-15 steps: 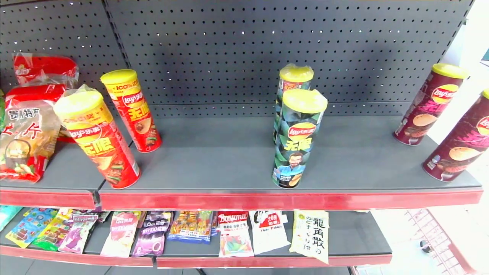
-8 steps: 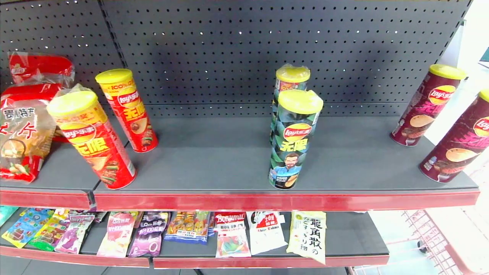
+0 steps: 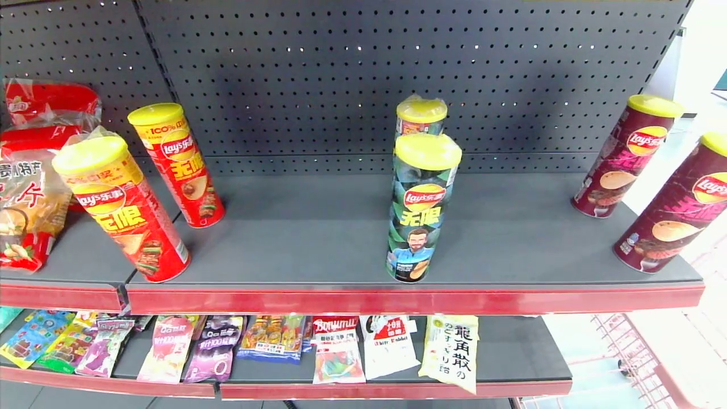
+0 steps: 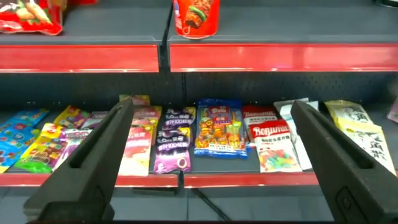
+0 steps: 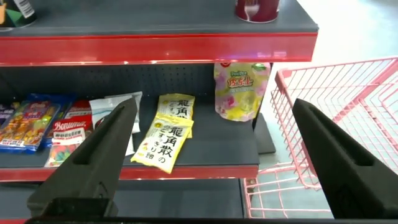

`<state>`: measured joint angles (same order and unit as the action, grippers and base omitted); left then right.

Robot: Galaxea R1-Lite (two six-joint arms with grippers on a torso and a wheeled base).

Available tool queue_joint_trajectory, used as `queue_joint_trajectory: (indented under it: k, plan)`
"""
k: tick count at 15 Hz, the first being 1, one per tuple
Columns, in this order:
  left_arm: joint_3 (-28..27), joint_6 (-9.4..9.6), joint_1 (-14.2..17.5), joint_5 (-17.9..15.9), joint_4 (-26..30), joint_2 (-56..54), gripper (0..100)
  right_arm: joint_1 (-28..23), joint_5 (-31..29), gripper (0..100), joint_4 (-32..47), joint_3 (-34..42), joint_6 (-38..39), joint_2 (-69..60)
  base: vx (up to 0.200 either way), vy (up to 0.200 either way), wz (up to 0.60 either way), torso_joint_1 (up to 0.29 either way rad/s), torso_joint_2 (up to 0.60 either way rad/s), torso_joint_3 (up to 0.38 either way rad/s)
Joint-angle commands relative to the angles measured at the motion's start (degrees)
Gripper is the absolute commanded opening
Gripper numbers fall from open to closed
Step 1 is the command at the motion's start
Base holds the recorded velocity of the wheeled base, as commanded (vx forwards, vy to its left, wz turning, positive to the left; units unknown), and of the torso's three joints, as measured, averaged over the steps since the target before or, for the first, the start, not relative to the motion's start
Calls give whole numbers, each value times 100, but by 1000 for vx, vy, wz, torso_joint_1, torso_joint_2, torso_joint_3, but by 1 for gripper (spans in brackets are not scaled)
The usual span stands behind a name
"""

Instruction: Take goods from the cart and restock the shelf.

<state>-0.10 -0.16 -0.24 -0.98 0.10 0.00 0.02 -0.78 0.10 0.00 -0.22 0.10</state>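
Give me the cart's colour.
The cart is pink wire mesh. It shows best in the right wrist view.

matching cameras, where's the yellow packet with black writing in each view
Head view: yellow packet on the lower shelf, right of a white packet.
Left wrist view: packet on the lower shelf, beside that white packet.
Right wrist view: packet on the lower shelf, beside the white packet.
Shared landmark: the red shelf edge above.

— Did the cans shift?
— No, the head camera swung right. The green chip can [image 3: 423, 207] now sits further left in frame.
— Anything else?
— More of the pink cart [image 3: 670, 383] shows, down right of that can.
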Motion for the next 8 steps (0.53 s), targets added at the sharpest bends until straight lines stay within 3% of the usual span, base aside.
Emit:
queue_joint_trajectory:
  k: [1,8]
  plan:
    - [1,-2,16,1,-1,9,100,6,-1,100,-1,0,-4,-1,0,0,0,0,0,0]
    - [1,-2,7,1,-1,9,100,6,-1,100,8,0,-4,-1,0,0,0,0,0,0]
